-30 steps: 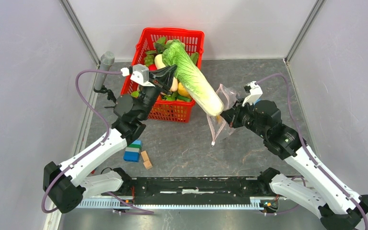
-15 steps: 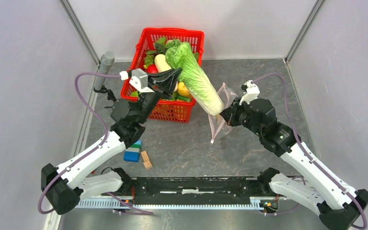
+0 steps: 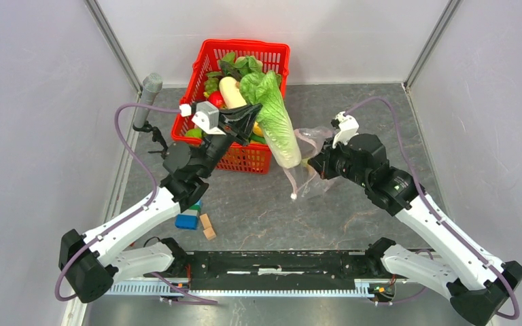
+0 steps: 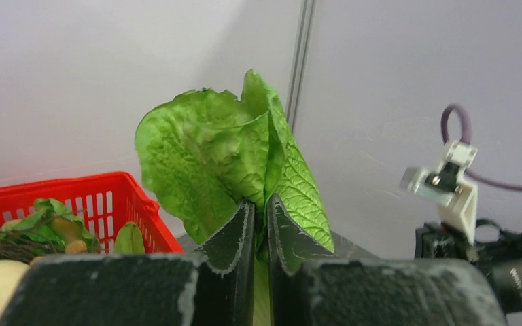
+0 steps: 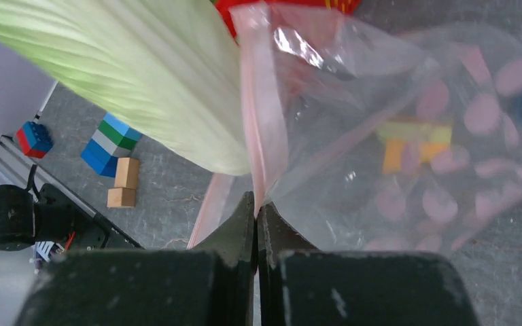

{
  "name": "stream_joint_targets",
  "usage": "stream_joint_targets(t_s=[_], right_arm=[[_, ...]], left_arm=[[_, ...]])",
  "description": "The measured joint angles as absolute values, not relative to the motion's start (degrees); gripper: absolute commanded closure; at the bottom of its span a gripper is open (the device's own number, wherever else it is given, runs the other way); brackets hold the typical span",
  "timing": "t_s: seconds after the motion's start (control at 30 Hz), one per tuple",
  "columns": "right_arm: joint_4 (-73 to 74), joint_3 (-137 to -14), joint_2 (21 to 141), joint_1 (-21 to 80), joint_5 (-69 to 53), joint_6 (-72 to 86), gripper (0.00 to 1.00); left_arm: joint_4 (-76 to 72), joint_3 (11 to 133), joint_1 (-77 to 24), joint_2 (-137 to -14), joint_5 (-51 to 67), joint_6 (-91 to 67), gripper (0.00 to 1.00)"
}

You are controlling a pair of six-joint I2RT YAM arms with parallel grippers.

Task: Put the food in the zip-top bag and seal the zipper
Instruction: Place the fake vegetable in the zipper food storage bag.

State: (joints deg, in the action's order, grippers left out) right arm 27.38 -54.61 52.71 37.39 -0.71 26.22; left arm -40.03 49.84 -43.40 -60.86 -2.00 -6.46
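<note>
Top external: one green-white napa cabbage (image 3: 275, 125) clamped at leafy end in left claw (image 3: 248, 121), white end beside one clear dotted zip-top bag (image 3: 310, 178). Pink zipper strip (image 5: 262, 136) pinched in right claw (image 5: 256, 210). One red mesh basket (image 3: 272, 51) behind; two tan blocks (image 3: 208, 226) on surface (image 3: 258, 197).

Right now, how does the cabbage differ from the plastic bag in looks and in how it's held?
The cabbage is solid, green and white; the bag is clear and crinkly with pale dots. The cabbage juts out stiffly, white end tilted down toward the bag; the bag hangs limp. The left fingers clamp the cabbage's leaves; the right fingers pinch the bag's pink strip. Both are held in the air.
</note>
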Motion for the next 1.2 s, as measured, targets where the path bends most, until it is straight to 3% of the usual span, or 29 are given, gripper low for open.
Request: stream_joint_targets(t_s=[0.33, 0.6, 1.2], right_arm=[[28.0, -57.3, 52.8, 37.5, -4.1, 21.5, 1.0], [17.6, -48.0, 46.9, 37.5, -1.1, 31.7, 1.0], [2.9, -40.9, 42.4, 36.7, 1.3, 46.4, 1.0]], left_arm=[[-39.5, 48.5, -43.8, -63.3, -1.3, -6.9, 0.98], [-45.0, 48.5, -43.9, -64.4, 2.2, -15.6, 0.98], [-57.5, 43.3, -44.4, -60.9, 4.9, -30.6, 0.98]])
